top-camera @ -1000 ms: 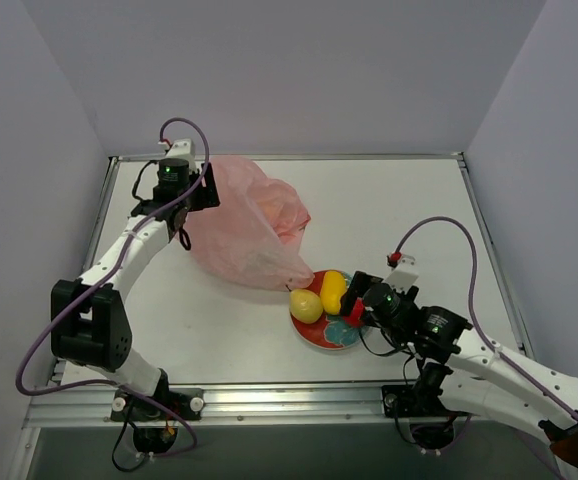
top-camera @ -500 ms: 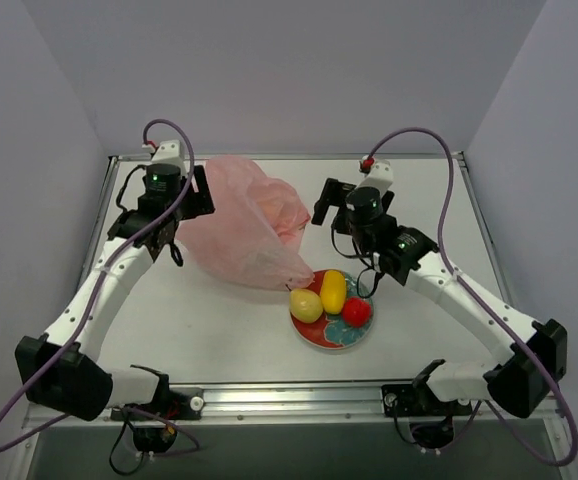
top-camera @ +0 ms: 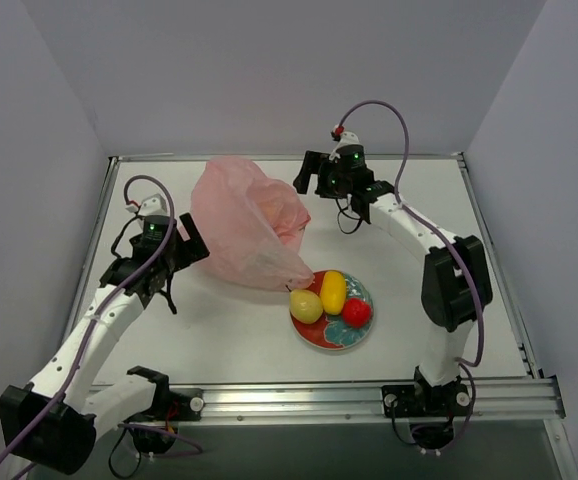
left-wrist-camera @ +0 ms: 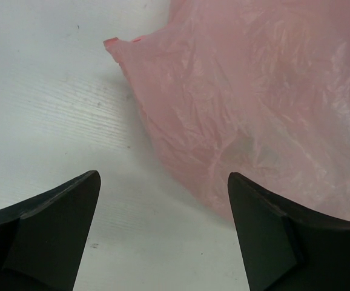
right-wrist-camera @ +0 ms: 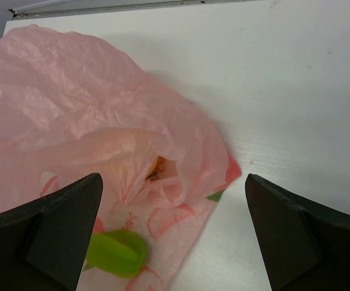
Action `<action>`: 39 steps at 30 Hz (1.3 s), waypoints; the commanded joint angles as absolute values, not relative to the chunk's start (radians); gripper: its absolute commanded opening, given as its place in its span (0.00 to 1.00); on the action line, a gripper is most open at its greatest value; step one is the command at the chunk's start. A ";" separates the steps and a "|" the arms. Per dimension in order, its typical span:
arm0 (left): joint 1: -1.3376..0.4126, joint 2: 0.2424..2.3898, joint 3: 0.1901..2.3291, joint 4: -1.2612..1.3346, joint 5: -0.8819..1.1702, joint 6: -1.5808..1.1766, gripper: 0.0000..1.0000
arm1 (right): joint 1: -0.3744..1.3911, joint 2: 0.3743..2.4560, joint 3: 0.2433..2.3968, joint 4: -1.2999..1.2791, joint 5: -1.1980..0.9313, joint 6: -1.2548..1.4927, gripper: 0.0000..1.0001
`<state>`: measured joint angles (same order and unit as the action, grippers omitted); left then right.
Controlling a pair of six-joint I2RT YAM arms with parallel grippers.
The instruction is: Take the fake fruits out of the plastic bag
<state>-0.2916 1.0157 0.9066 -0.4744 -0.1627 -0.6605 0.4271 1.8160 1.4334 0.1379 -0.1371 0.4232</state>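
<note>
The left gripper (left-wrist-camera: 163,182) and right gripper (right-wrist-camera: 172,182) are open, empty. The plastic bag (right-wrist-camera: 72,103) below the right one holds a green fruit (right-wrist-camera: 115,253); the plate (top-camera: 314,338) holds three fruits (top-camera: 333,291).

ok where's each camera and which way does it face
Top external: above, behind the bases, looking down on table, plastic bag, plate; both arms show.
Left wrist: faces the bag's side past the open left gripper.
Right wrist: faces the bag's mouth and a green fruit past the open right gripper.
Shared: all see the bag.
</note>
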 commanded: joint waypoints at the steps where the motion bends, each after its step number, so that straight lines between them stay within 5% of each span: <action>1: -0.299 1.040 0.919 -0.393 -0.202 -0.747 0.86 | 0.413 1.911 1.560 0.189 -0.281 0.368 1.00; 7: -0.308 1.150 0.890 -0.249 -0.273 -0.828 0.97 | 0.403 2.075 1.713 0.155 -0.327 0.336 1.00; 12: -0.311 1.294 0.933 -0.167 -0.301 -0.833 0.94 | 0.405 2.167 1.758 0.155 -0.380 0.327 1.00; 14: -0.314 1.351 0.946 -0.153 -0.290 -0.822 0.80 | 0.405 2.187 1.770 0.156 -0.387 0.319 1.00; 15: -0.318 1.367 0.959 -0.144 -0.294 -0.822 0.56 | 0.405 2.206 1.773 0.155 -0.391 0.316 1.00; 17: -0.322 1.399 0.971 -0.146 -0.304 -0.818 0.32 | 0.405 2.224 1.784 0.156 -0.406 0.316 1.00; 20: -0.325 1.416 0.980 -0.146 -0.314 -0.802 0.04 | 0.400 2.249 1.805 0.163 -0.420 0.319 0.80; 21: -0.325 1.416 0.979 -0.149 -0.318 -0.798 0.03 | 0.397 2.264 1.821 0.163 -0.446 0.322 0.57; 23: -0.325 1.410 0.982 -0.153 -0.324 -0.779 0.02 | 0.393 2.279 1.835 0.170 -0.469 0.334 0.37; 24: -0.325 1.405 0.983 -0.161 -0.327 -0.773 0.02 | 0.390 2.287 1.842 0.170 -0.479 0.337 0.14; 26: -0.325 1.393 0.996 -0.169 -0.339 -0.744 0.02 | 0.385 2.286 1.842 0.172 -0.488 0.347 0.00; 39: -0.291 1.597 1.308 -0.271 -0.367 -0.562 0.02 | 0.380 1.918 1.402 0.256 -0.298 0.391 0.00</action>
